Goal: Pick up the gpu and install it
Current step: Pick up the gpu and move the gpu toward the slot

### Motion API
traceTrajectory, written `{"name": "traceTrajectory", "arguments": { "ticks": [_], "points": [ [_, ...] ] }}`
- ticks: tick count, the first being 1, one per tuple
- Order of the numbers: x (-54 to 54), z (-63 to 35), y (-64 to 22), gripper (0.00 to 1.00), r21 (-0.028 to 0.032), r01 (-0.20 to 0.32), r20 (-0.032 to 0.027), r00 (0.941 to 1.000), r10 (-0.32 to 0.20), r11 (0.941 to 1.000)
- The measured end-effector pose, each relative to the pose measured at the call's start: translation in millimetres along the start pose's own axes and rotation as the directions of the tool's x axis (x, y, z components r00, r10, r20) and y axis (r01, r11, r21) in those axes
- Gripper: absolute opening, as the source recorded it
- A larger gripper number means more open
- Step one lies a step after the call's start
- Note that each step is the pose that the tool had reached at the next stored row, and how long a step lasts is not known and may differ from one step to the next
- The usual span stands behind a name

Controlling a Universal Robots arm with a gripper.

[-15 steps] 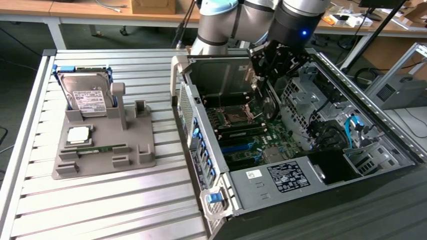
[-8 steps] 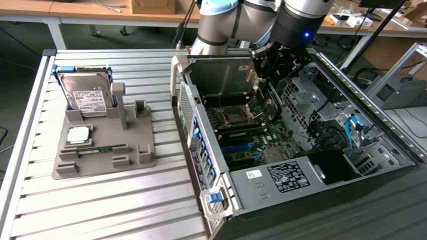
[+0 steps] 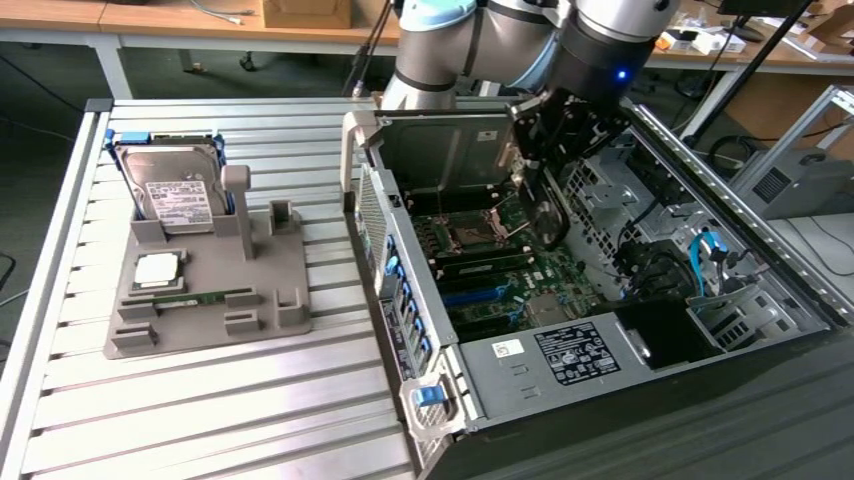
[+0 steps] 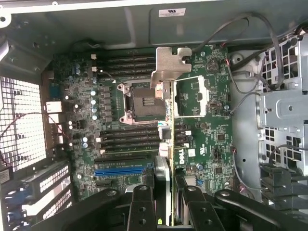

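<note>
hard drive [image 3: 174,195], grey holder [image 3: 200,326], open pc case [image 3: 497,388]

One gpu [image 4: 168,72], a thin dark green circuit card with a long silver metal bracket, is counted, clasped between the two black metal fingers [image 4: 142,207] of the one gripper [image 4: 166,192]. Beyond the fingertips, one green motherboard [image 4: 211,139] is seen. On it are counted one square silver processor socket [image 4: 139,101], two banks of long black memory slots [image 4: 127,65] and one long blue plastic slot [image 4: 120,171] near the fingers. Well apart from the fingers, one grey moulded holder [image 3: 280,310] is counted. It carries one boxy silver hard drive with a white label [image 3: 174,190], one square silver processor chip [image 3: 158,268] and one narrow green memory stick [image 3: 187,298].
</note>
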State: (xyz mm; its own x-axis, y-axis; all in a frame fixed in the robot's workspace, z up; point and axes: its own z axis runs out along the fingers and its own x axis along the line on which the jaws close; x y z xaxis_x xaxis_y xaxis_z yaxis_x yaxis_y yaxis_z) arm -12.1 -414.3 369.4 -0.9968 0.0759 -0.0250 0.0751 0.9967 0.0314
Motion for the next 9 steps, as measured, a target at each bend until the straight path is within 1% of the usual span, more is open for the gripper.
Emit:
{"name": "traceTrajectory", "arguments": {
  "ticks": [9],
  "points": [
    [-10.8,3.5,-1.8,0.27,0.0000,0.000,-0.0001,1.0000,0.000,1.0000]
  ]
}}
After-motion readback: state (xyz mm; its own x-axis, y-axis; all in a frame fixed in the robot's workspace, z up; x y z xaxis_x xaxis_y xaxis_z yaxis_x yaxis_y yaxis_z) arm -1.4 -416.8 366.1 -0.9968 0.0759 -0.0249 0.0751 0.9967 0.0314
